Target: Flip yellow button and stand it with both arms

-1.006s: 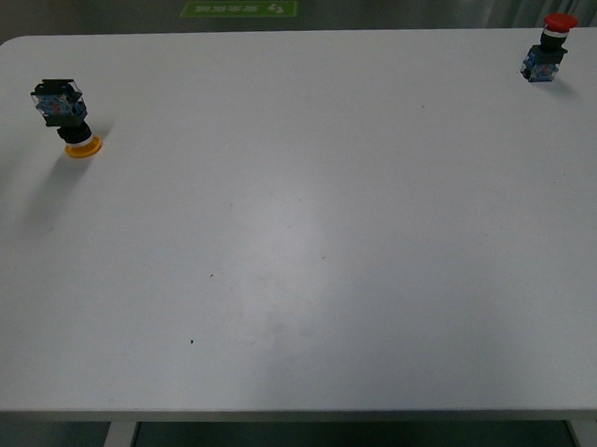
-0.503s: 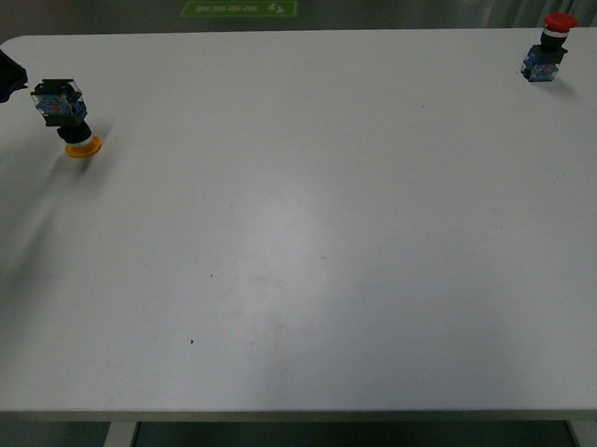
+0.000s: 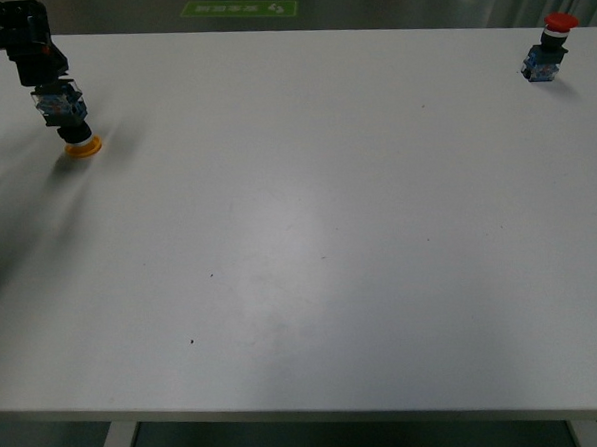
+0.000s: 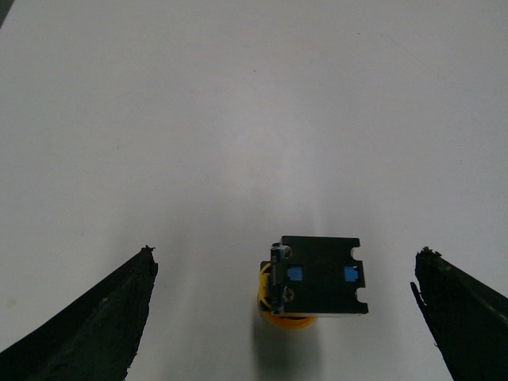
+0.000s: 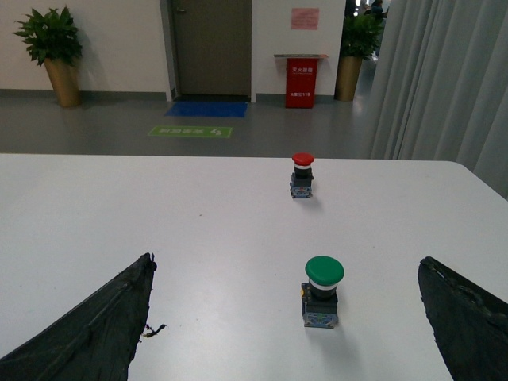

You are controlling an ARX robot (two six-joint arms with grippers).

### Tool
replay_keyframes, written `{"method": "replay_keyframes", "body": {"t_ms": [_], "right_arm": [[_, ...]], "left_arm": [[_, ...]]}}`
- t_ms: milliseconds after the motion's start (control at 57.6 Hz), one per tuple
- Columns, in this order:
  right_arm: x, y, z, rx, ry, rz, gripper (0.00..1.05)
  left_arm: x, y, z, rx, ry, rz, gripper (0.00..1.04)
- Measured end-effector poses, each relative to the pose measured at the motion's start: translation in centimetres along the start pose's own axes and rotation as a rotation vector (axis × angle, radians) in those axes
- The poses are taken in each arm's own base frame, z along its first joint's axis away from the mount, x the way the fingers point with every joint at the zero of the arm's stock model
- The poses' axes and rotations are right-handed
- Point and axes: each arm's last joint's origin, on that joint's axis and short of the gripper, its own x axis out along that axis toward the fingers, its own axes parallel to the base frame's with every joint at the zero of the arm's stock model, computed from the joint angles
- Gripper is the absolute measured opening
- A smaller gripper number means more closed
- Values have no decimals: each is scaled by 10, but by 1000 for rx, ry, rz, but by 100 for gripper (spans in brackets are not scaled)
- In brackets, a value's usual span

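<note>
I see the left gripper (image 4: 286,252) released, its fingers (image 4: 95,329) spread either side of the yellow button (image 4: 319,278), cap-down, untouched. Right gripper (image 5: 286,260) also released, holding nothing.

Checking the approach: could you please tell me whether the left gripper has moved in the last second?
Yes. In the front view the left gripper has swung in from the left, toward the unmoved yellow button, and now hangs just over it.

yellow button (image 3: 71,123), red button (image 3: 550,48), white table (image 3: 329,232)
</note>
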Motion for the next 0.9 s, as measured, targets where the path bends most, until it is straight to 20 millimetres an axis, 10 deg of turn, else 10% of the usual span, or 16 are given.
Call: {"method": "replay_keyframes", "body": {"t_ms": [902], "right_arm": [[0, 0, 0, 0, 0, 0, 97]], "left_arm": [[28, -11, -3, -15, 83, -9, 98]]}}
